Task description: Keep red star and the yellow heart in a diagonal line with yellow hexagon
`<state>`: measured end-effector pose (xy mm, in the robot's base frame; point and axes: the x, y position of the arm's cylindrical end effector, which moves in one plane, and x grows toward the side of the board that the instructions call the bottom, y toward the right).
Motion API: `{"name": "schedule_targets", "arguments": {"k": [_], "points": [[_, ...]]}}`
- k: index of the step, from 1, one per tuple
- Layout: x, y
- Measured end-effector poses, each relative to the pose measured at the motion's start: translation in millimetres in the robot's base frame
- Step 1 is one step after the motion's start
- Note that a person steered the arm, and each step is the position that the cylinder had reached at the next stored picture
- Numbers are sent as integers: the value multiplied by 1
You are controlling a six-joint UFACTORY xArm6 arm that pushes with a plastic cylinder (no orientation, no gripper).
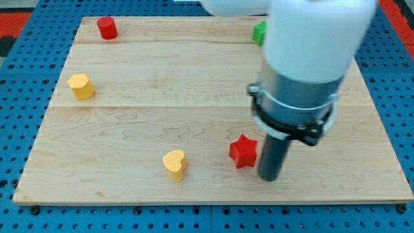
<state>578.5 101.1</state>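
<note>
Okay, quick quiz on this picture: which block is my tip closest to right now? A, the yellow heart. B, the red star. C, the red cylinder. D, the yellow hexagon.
B: my tip sits just at the view's right of the red star, while the yellow heart lies farther toward the view's left.

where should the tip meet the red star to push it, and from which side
There is no hand, so it is a push. My tip sits just right of the red star, close to its right-hand points. I would probably press that right face, low on the block and centred between points, since an off-centre contact would likely spin it.
</note>
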Motion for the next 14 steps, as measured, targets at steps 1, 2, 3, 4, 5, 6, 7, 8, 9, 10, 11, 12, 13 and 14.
{"name": "schedule_targets", "arguments": {"k": [1,2,3,4,5,6,7,8,9,10,11,12,13,14], "points": [[-36,-26],[-80,-99],[-99,-157],[-106,-183],[-14,-212],[40,-215],[24,-171],[-3,-141],[-20,-136],[-24,-112],[0,-100],[-26,-53],[-34,-107],[-50,-172]]}}
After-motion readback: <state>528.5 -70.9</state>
